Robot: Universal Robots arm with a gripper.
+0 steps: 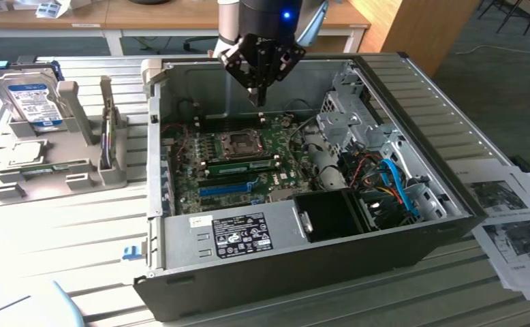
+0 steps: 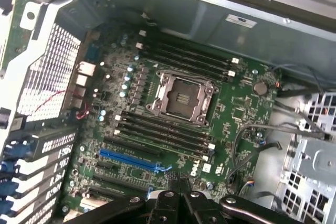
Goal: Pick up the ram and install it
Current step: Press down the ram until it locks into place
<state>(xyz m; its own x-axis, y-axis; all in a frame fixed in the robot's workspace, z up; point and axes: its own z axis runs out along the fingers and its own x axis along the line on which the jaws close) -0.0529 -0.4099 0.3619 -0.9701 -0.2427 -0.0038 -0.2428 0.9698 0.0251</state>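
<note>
Here, the gripper [image 1: 259, 95] hangs above the open computer case [image 1: 428, 122], over the far edge of the motherboard [image 1: 246, 167], its fingers pressed together with nothing visibly pinched between them. A ram [image 1: 238, 164] stick lies seated in a memory slot just beside the CPU socket [image 1: 243, 142], on the socket's side toward the blue slot [image 1: 226, 189]. On the bench's far corner at the exterior view's left, a hard drive [image 1: 30, 101] stands upright in a grey holder [image 1: 82, 178].

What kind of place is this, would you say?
Probably a lab or workshop bench for computer assembly: an open PC case with its motherboard exposed, a hard drive standing in a grey holder, office desks behind.
</note>
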